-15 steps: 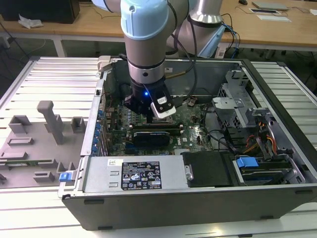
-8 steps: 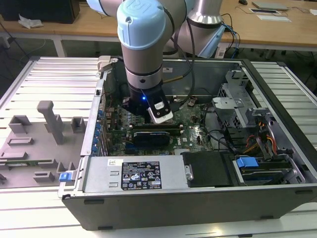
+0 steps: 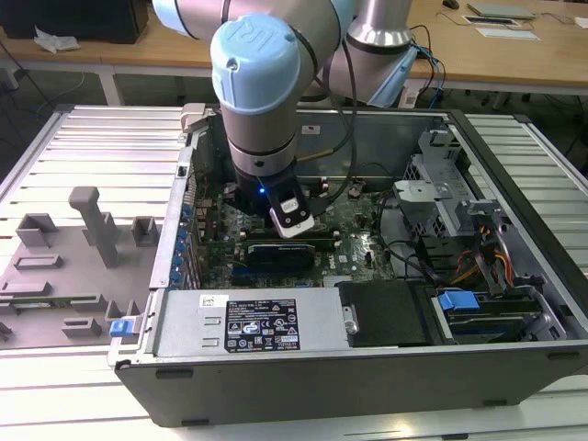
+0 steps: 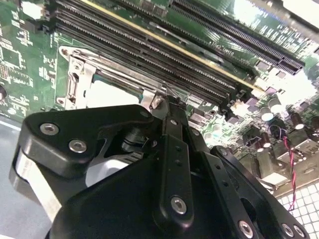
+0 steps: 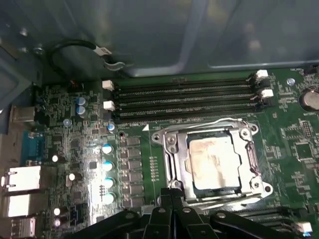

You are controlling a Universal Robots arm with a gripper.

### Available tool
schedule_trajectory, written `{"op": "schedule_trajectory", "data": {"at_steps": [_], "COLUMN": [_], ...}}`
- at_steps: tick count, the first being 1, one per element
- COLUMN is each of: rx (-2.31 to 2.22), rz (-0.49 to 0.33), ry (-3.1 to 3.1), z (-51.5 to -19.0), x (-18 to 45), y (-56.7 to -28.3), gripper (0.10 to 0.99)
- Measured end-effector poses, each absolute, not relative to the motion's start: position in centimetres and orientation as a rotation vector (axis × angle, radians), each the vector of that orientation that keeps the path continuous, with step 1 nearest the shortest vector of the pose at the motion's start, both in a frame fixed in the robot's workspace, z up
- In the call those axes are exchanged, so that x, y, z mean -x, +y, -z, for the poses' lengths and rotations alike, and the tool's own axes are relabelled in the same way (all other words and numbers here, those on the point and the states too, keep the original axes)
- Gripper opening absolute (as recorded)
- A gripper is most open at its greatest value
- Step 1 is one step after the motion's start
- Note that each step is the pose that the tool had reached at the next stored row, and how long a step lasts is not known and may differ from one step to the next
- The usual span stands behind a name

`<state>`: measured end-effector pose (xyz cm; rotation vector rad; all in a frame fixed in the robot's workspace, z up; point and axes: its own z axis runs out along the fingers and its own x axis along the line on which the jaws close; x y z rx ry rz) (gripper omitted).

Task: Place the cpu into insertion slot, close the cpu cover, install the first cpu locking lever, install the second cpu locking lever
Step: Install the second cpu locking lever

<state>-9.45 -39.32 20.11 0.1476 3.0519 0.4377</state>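
Note:
In the first wrist view the cpu (image 5: 213,160), pale silvery-beige, lies in the insertion slot (image 5: 172,149) on the green motherboard (image 3: 354,230). The silvery cpu cover (image 5: 250,159) lies flat over its edges. One thin wire lever (image 5: 219,121) runs along the socket's side by the memory slots. Another wire lever (image 5: 224,201) runs along the opposite side. My gripper (image 5: 172,191) is shut, with its tips together at a corner of the socket. In the second wrist view the gripper (image 4: 163,102) touches the socket edge beside the cpu (image 4: 107,92) and cover (image 4: 79,74).
Long black memory slots (image 5: 189,97) lie just beyond the socket, with the case wall (image 5: 149,35) behind them. Blue-topped capacitors (image 5: 106,164) stand beside the socket. The arm's wrist (image 3: 262,175) hangs inside the open case, near the power supply (image 3: 257,322) and drive cage (image 3: 441,193).

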Motion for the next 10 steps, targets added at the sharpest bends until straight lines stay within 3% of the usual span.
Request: {"op": "schedule_trajectory", "data": {"at_steps": [6,10], "rx": [-0.147,-0.147], "rz": [-0.442,-0.442], "ry": [3.052,3.052], "z": [-20.1,-22.2], "x": [9.6,9.6], "y": [-39.3,-39.3], "gripper": [0.106,0.106]}}
